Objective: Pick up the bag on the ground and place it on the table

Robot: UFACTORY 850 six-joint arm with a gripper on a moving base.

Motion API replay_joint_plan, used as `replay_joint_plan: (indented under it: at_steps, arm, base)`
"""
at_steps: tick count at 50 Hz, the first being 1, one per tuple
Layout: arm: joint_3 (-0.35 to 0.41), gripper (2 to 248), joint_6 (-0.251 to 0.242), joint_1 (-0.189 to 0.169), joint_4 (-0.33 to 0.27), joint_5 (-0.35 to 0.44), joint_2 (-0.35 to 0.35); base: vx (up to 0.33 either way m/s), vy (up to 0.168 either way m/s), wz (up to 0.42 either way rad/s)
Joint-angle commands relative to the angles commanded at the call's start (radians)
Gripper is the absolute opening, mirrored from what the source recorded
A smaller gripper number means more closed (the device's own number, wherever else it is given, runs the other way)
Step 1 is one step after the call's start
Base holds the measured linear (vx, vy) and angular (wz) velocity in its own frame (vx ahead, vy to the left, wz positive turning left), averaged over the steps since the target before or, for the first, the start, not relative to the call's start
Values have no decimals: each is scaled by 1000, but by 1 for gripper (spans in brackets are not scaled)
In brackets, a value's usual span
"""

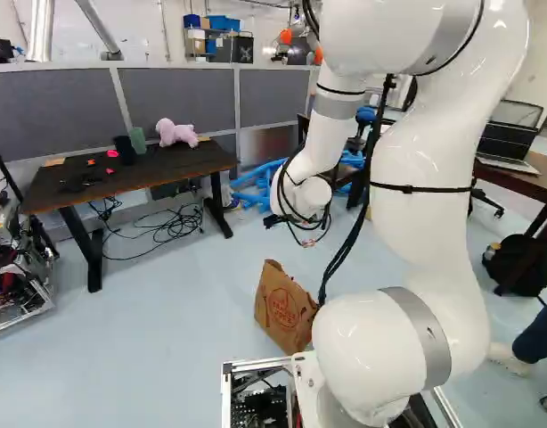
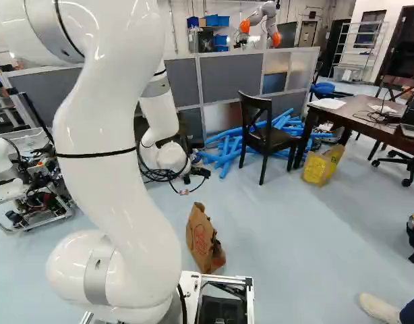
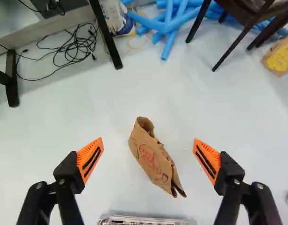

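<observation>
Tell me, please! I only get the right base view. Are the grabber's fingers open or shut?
Observer: Open. In the wrist view, the gripper has its fingers wide apart.
Operator: Cool! Is there a table I can't see?
Observer: Yes, the left base view shows a black-topped table by the grey partition wall.
Operator: Ooh, is anything fun on it?
Observer: A pink stuffed toy sits there.

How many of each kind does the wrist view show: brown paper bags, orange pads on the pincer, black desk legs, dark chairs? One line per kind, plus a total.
Brown paper bag: 1
Orange pads on the pincer: 2
Black desk legs: 2
Dark chair: 1
Total: 6
</observation>
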Motion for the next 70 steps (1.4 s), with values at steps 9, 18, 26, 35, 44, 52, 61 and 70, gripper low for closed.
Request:
replay_joint_plan:
  at_steps: [9, 18, 26, 35, 44, 52, 61, 70]
  arm:
    - [-26, 247, 0, 0, 0, -47, -44]
    - [-49, 247, 0, 0, 0, -90, -84]
    - [-67, 247, 0, -2, 0, -128, -119]
    - [-87, 247, 0, -13, 0, -168, -158]
    - [-107, 247, 0, -30, -12, -194, -197]
    - [-126, 247, 0, -46, -33, -207, -232]
    - [-148, 247, 0, -62, -69, -218, -271]
    - [-171, 247, 0, -77, -108, -229, -311]
  base:
    - [0, 0, 0]
    - [0, 0, 0]
    - [0, 0, 0]
    - [0, 0, 0]
    - [0, 0, 0]
    - [0, 0, 0]
    - [0, 0, 0]
    - [0, 0, 0]
